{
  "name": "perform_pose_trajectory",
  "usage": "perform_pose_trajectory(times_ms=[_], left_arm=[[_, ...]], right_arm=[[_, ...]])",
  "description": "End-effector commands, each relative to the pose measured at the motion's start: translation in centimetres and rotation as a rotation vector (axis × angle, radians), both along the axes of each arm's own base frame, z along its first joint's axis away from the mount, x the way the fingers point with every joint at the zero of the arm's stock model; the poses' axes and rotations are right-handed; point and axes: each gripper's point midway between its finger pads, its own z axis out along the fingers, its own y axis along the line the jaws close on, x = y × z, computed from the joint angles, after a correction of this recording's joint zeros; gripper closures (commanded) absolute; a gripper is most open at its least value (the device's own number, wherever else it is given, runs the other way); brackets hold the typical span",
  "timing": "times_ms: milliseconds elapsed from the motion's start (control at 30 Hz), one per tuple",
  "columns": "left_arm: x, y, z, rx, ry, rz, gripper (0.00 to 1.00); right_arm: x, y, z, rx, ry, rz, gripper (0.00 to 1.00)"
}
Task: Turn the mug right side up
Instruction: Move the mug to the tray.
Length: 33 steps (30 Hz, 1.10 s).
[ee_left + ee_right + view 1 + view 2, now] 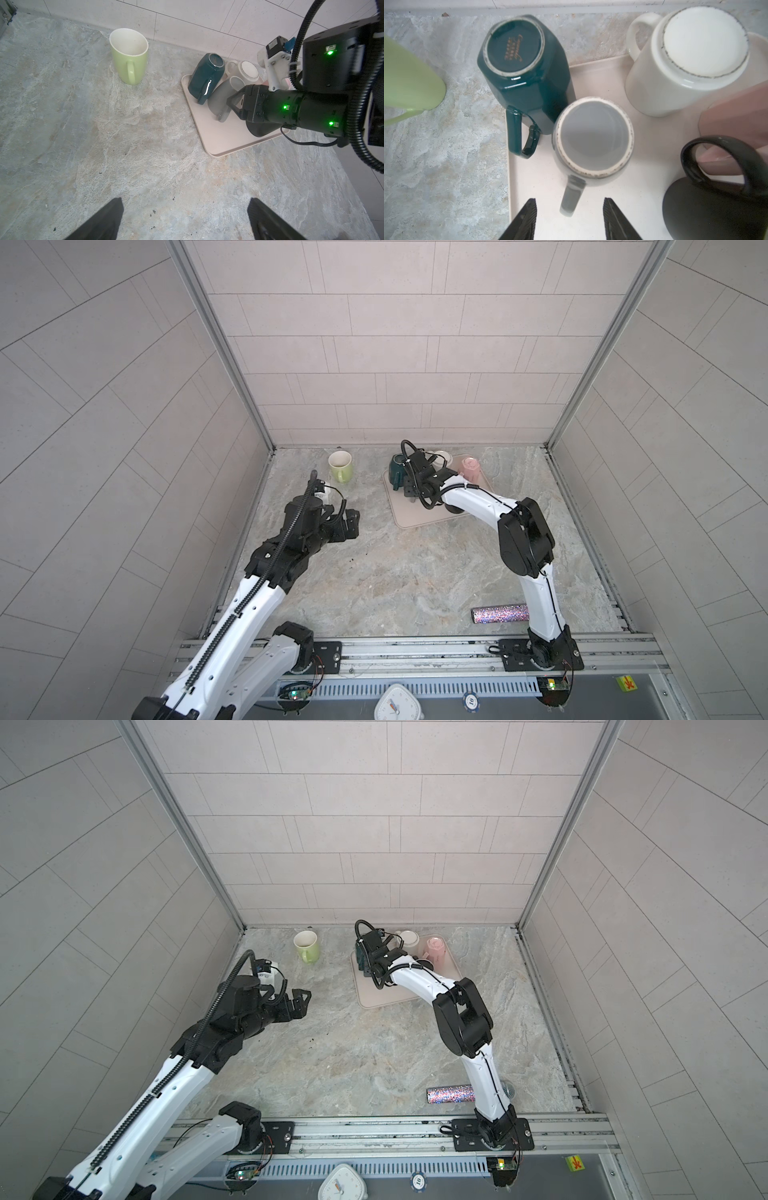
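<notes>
A grey mug (593,137) stands bottom up on the beige tray (654,128). Its handle (571,197) points toward my right gripper (570,202). That gripper is open, and the handle's end lies between its fingertips (529,207) without touching either. In the left wrist view the grey mug (222,97) looks blurred and leaning, just in front of the right gripper (234,104). In both top views the right gripper (409,491) (368,969) covers that mug. My left gripper (185,201) (353,522) hangs open over bare table, left of the tray.
Also bottom up on the tray (415,518) are a dark green mug (525,72), a white mug (685,62), a pink mug (737,116) and a black mug (716,197). A light green mug (341,466) stands upright near the back wall. A glittery cylinder (498,614) lies front right.
</notes>
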Motion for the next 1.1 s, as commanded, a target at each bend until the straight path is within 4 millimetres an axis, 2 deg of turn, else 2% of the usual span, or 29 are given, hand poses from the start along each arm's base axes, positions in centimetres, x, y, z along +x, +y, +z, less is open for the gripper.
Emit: perform_pose_trajectory(times_ms=[0,100,267,500,633,800,1033,1067], left_arm=[[0.0,-0.2,0.0,-0.003,-0.008,-0.008,0.00],[0.0,-0.3,0.0,-0.004,-0.006,-0.010,0.00],[0.0,-0.3,-0.1,-0.004,-0.003,-0.012,0.00],[0.1,-0.4,-0.1,-0.011,-0.002,-0.011,0.00],[0.0,-0.4,-0.2,-0.023,-0.001,-0.009,0.00],[-0.1,-1.0,-0.4,-0.051,0.002,-0.027,0.00],[-0.2,-0.8,-0.3,-0.036,0.000,-0.028,0.00],[-0.2,-0.8,-0.3,-0.036,0.000,-0.028,0.00]], right_arm=[[-0.2,-1.1,-1.9,-0.085,0.036,-0.046,0.47],[-0.2,-1.5,-2.5,-0.118,0.045,-0.056,0.47],[-0.2,-1.6,-3.0,-0.134,0.052,-0.058,0.54],[-0.5,-3.5,-2.2,-0.177,0.043,-0.090,0.64],[-0.6,-3.9,-2.2,-0.167,0.076,-0.028,0.68],[-0.5,-4.4,-2.7,-0.097,0.153,0.037,0.77],[0.2,-5.1,-2.5,-0.099,0.181,0.095,0.79],[0.1,-5.4,-2.5,-0.102,0.194,0.096,0.82]])
